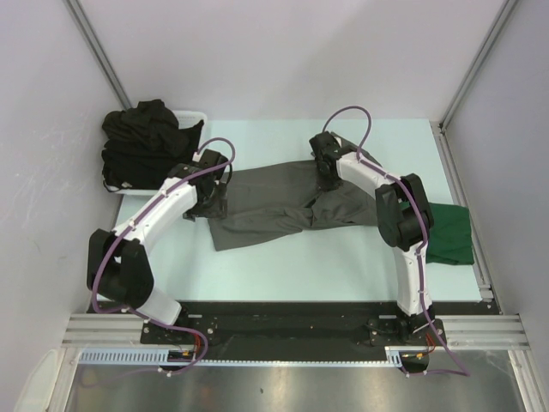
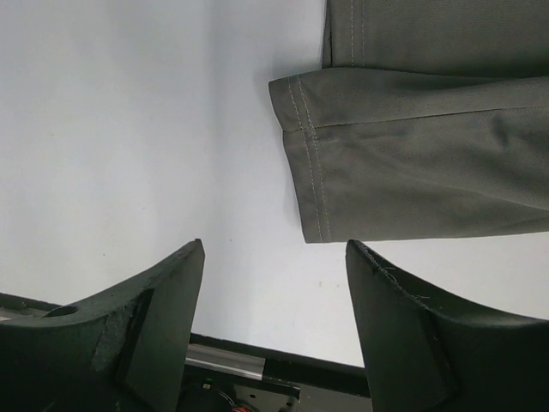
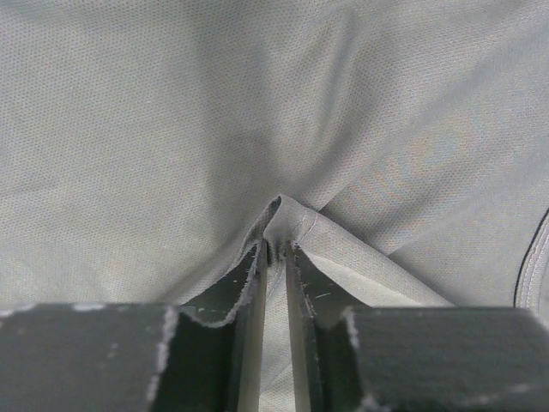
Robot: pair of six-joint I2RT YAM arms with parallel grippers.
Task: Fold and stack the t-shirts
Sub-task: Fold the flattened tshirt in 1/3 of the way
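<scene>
Two pincers work one charcoal grey t-shirt [image 1: 266, 210], which lies spread and rumpled on the table [image 1: 283, 275] between them. The right pincer [image 3: 274, 251] is closed almost flat on a small ridge of grey cloth pinched up between its tips. The left pincer [image 2: 274, 257] is wide apart and empty, with a stitched hem [image 2: 307, 163] just ahead of it and slightly right. We judge the fold barely begun; next the left must take that hem so both lift together. Bare table ahead-left of the left pincer gives room. A dark green t-shirt [image 1: 450, 232] lies past the right pincer's arm, and black t-shirts [image 1: 141, 137] fill the white basket [image 1: 196, 114] beyond the left.
</scene>
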